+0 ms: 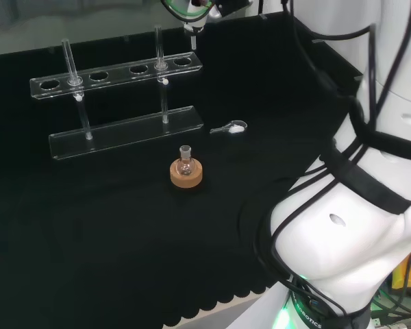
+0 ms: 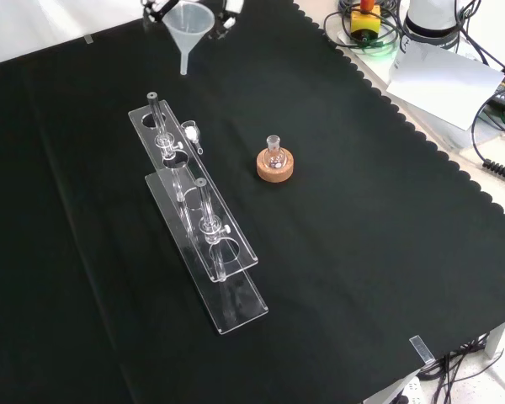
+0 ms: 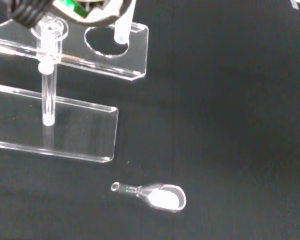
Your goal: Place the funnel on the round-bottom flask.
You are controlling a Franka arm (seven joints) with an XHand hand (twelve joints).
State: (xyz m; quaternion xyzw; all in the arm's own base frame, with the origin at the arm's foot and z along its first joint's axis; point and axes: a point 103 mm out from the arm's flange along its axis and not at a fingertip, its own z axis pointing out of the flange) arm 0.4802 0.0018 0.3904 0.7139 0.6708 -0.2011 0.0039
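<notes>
Funnel (image 2: pixel 188 29) held upright, spout down, in the hand (image 2: pixel 228 10).
Fingers grip its rim; flask (image 2: pixel 273 152) stands well apart.

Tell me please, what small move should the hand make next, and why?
Probably carry the funnel toward the flask. In the front view the funnel hangs high over the rack's far end, in the hand, while the flask stands apart on its cork ring, neck open.

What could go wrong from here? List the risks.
1. The funnel, held high by the robot hand, must travel past the test tube rack; its stem could clip an upright tube.
2. The round-bottom flask has a narrow neck and merely rests on its cork ring; an off-centre stem could tip it.
</notes>
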